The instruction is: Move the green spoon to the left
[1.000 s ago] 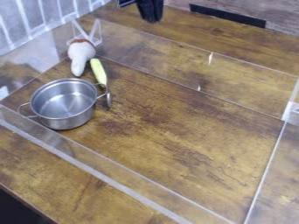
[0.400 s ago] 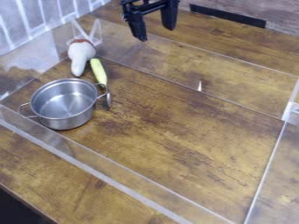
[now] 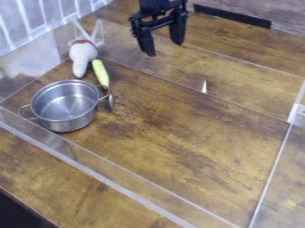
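Edges of the clear low walls frame the table (image 3: pixel 179 142), leaving open wood from 12 through 3 to 5 o'clock of the green spoon (image 3: pixel 103 78). Slim, yellow-green handle, greyish end; it lies at 10 o'clock on the table. Steel pot (image 3: pixel 64 105) and whitish figure (image 3: pixel 84 55), 2 neighbours, crowd its left side. Tool (image 3: pixel 165 44) hangs released at 12 o'clock.

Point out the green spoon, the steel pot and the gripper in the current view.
green spoon (image 3: pixel 100 73): camera view, on its handle
steel pot (image 3: pixel 64 111): camera view, inside bottom
gripper (image 3: pixel 165 48): camera view, midway between its fingertips
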Tool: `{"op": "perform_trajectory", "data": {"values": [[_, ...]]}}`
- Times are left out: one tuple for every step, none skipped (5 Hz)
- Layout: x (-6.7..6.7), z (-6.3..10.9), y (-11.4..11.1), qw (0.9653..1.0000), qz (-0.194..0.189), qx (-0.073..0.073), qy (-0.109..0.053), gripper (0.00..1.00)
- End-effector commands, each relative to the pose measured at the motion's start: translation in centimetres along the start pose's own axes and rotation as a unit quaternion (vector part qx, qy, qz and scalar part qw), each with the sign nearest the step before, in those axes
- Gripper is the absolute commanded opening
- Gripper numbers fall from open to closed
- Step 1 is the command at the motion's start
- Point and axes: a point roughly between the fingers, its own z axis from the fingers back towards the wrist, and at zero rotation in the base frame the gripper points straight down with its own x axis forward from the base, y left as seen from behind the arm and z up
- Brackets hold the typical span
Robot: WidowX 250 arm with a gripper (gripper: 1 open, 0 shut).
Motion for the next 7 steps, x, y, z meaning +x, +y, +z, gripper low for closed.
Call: {"op": "perform_trajectory", "data": {"values": [[-0.4, 2.9, -0.6, 0.9991, -0.024, -0.027, -0.023, 1.0], [-1.4, 2.4, -1.1, 0.9983, -0.05, -0.022, -0.02, 0.0], [-2.5, 2.2, -1.6, 0.9968, -0.076, -0.019, -0.018, 0.0], [-1.8, 3.7, -1.4, 0.9942, -0.104, -0.022, -0.017, 0.0], [0.1, 2.8, 0.3, 0.9968, -0.075, -0.011, -0.027, 1.0], [2.2, 2.2, 2.4, 0.9986, -0.038, -0.002, -0.038, 1.0], [3.5, 2.1, 3.0, 0.9988, -0.017, 0.005, -0.046, 1.0]]}}
